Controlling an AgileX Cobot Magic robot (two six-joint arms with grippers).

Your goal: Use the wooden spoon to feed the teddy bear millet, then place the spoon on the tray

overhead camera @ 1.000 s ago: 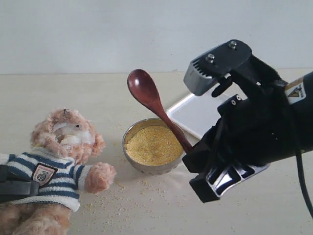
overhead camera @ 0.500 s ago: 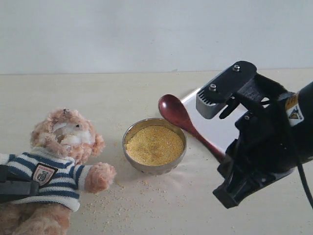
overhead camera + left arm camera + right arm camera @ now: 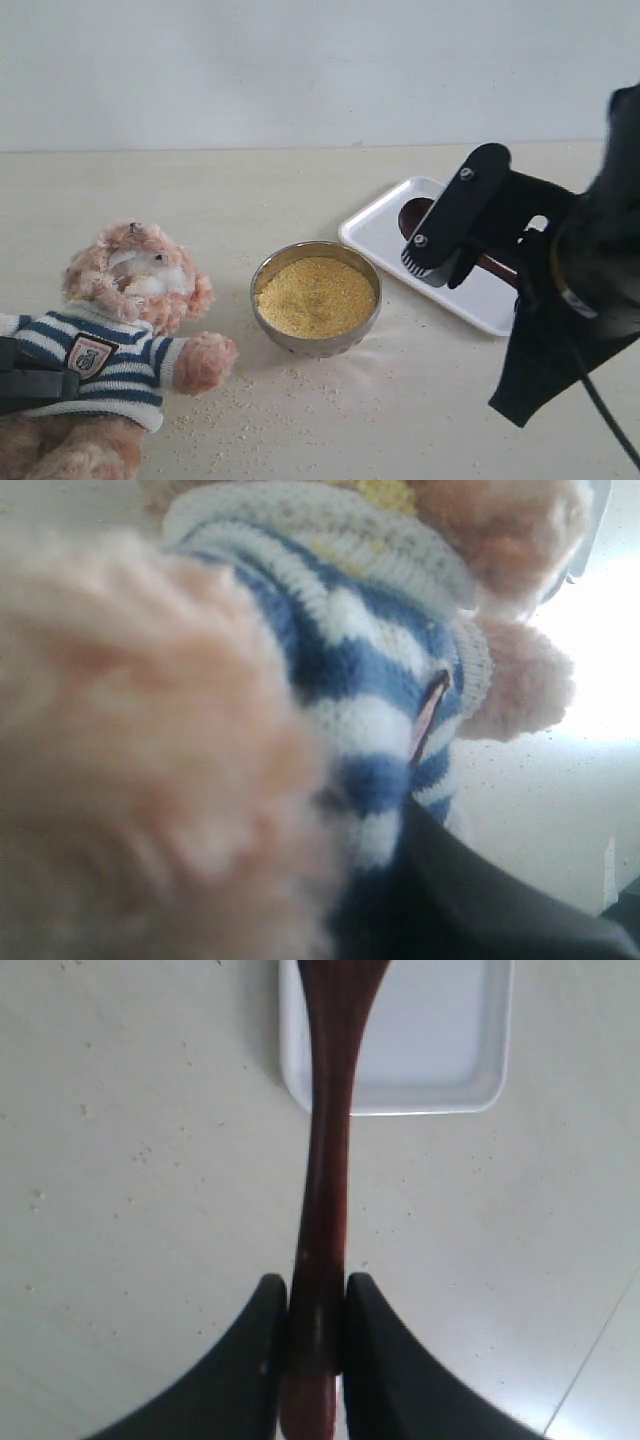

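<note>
Out front, the spoon [image 3: 413,216] noses over the tray [image 3: 375,232]; left wrist, only soft bear [image 3: 380,680], and whether the left gripper [image 3: 480,905] grips I cannot tell; right wrist, the right gripper [image 3: 316,1310] pinches the handle's end, which looks light, stiff, glossy, probably slippery.

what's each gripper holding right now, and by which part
The right gripper holds the wooden spoon near the end of its handle, pinched between both fingers. The left gripper looks clamped on the teddy bear, at its striped torso.
</note>
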